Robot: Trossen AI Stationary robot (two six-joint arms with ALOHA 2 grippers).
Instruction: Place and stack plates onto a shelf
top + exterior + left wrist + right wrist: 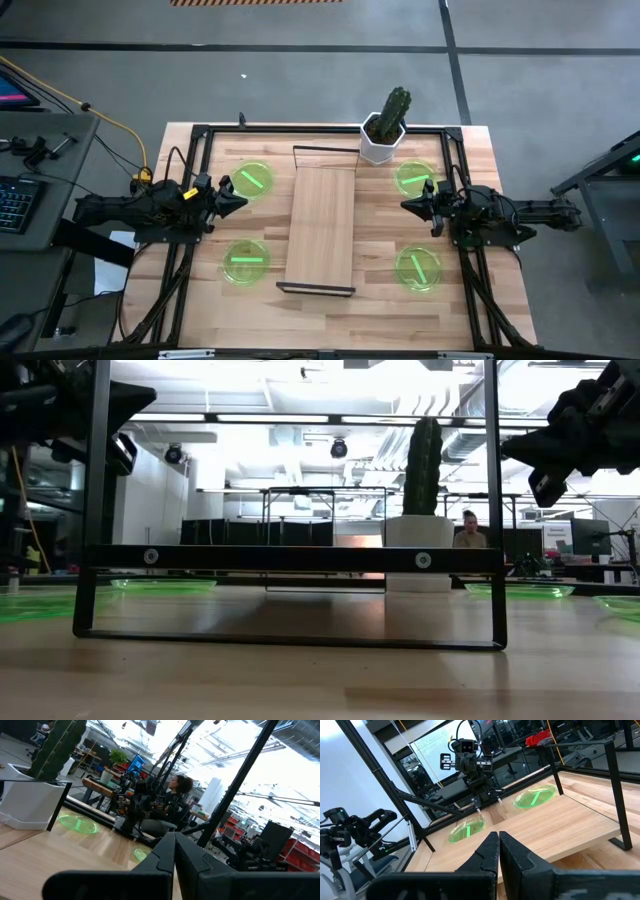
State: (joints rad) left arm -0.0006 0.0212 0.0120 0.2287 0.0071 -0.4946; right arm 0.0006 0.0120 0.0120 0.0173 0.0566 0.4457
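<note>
Four green plates lie flat on the tabletop: plate (pixel 253 178) and plate (pixel 246 261) left of the shelf, plate (pixel 415 178) and plate (pixel 419 268) to its right. The shelf (pixel 321 230), a light-wood board with black end frames, stands in the table's middle, and its near frame (pixel 290 558) fills the low view. My left gripper (pixel 238 201) hovers shut between the two left plates, pointing at the shelf. My right gripper (pixel 408 205) hovers shut between the two right plates, facing it. Both show shut in the wrist views, left gripper (pixel 175 840) and right gripper (pixel 498 837).
A cactus in a white pot (pixel 385 128) stands at the table's far edge, just right of the shelf's far end. A black metal frame (pixel 200 130) runs around the tabletop. A person (pixel 468 530) sits in the room beyond the table.
</note>
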